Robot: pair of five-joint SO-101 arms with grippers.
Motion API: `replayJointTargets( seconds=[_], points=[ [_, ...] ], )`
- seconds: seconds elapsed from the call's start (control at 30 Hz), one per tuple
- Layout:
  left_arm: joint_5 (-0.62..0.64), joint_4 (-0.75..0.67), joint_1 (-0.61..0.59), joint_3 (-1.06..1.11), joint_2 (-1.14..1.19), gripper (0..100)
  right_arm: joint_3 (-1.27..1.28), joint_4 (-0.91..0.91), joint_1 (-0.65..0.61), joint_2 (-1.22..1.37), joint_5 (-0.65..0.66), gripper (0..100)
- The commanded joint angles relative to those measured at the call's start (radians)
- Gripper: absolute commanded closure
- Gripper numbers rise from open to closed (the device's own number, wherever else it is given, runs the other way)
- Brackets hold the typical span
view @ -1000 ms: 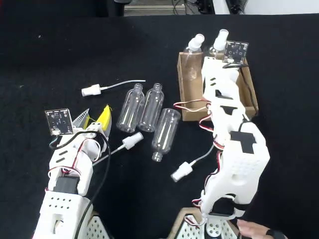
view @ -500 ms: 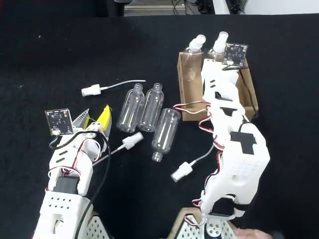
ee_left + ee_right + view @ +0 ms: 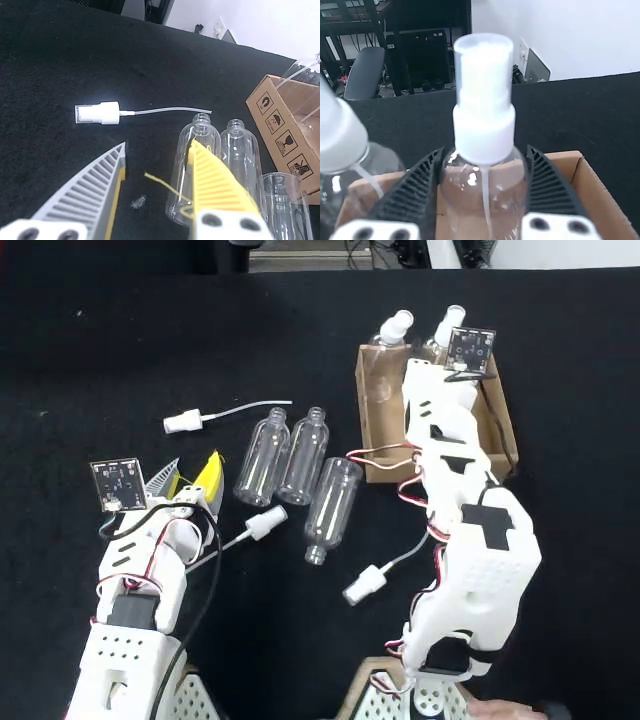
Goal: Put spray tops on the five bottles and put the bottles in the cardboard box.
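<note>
Inside the brown cardboard box (image 3: 600,192), between the black ribbed fingers of my right gripper (image 3: 485,150), stands a clear round plastic bottle (image 3: 482,185). It has a white spray top (image 3: 483,100) seated on its neck and a thin tube running down inside. The jaws are open around its shoulders, one on each side. Just beside one of those fingers, also in the box, stands a second capped bottle (image 3: 340,145), so I count two bottles with tops on. My left gripper (image 3: 158,144) hovers low over the black cloth table (image 3: 120,340), its grey and yellow fingers spread apart with nothing between them. Past the yellow finger lie three open-necked clear bottles: the nearest bottle (image 3: 197,165) is partly hidden behind that finger, the middle bottle (image 3: 240,150) lies side by side with it, and the far bottle (image 3: 282,200) is further toward the box. Ahead of the fingertips, clear of them, lies a loose long-tubed spray top (image 3: 97,113). A second loose top (image 3: 262,524) lies just beside the left gripper, and a third loose top (image 3: 365,586) is well apart from it, near the right arm: three loose tops in all.
</note>
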Motion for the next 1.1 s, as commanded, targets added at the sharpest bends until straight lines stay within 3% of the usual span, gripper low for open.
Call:
replayJointTargets(
  seconds=[0.0,0.3,0.53,1.07],
  points=[
    [-0.002,-0.020,0.004,0.022,-0.002,80,-0.001,-0.012,0.008,-0.015,0.009,84.2],
    [-0.002,-0.020,0.004,0.022,-0.002,80,-0.001,-0.012,0.009,-0.015,0.011,83.5],
    [-0.002,-0.021,0.004,0.022,-0.002,80,0.024,-0.020,-0.002,-0.021,0.009,75.0],
    [-0.002,-0.021,0.004,0.022,-0.003,80,0.025,-0.012,0.003,-0.022,0.011,74.6]
  ],
)
